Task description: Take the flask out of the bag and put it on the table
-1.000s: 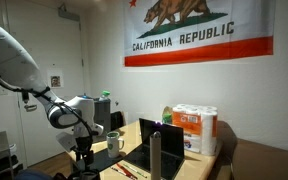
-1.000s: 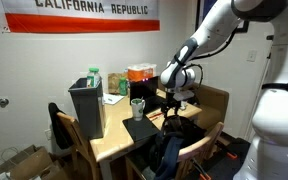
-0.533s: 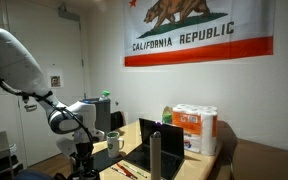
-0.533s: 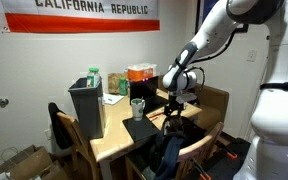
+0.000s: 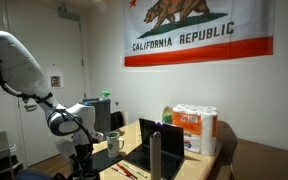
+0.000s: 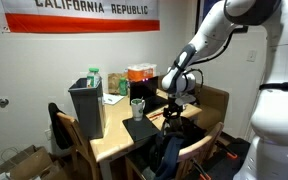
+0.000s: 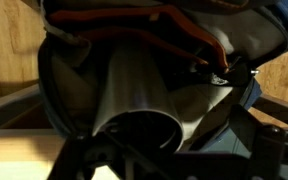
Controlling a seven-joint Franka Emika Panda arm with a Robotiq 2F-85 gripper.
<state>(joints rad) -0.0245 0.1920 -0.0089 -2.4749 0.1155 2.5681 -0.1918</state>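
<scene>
In the wrist view the flask [image 7: 134, 90], a plain metallic grey cylinder, fills the middle and sticks out of the open mouth of the dark blue bag [image 7: 269, 35]. My gripper [image 7: 164, 150] is open at the flask's near end, with dark fingers [image 7: 254, 135] on either side. In both exterior views the gripper [image 6: 173, 112] [image 5: 81, 148] hangs low at the table's edge, over the bag [image 6: 169, 150] on a chair. The flask itself is hidden there. The tan wooden table [image 6: 112, 140] [image 5: 131, 130] lies beside it.
On the table stand a grey mug [image 6: 137, 108] [image 5: 114, 143], a tall grey cylinder [image 5: 155, 152], an open laptop [image 5: 169, 140], a pack of paper rolls [image 5: 196, 128] and a dark bin [image 6: 87, 105]. Wooden chairs [image 6: 206, 150] surround the table.
The arm has shifted only slightly. The gripper stays at the bag's mouth.
</scene>
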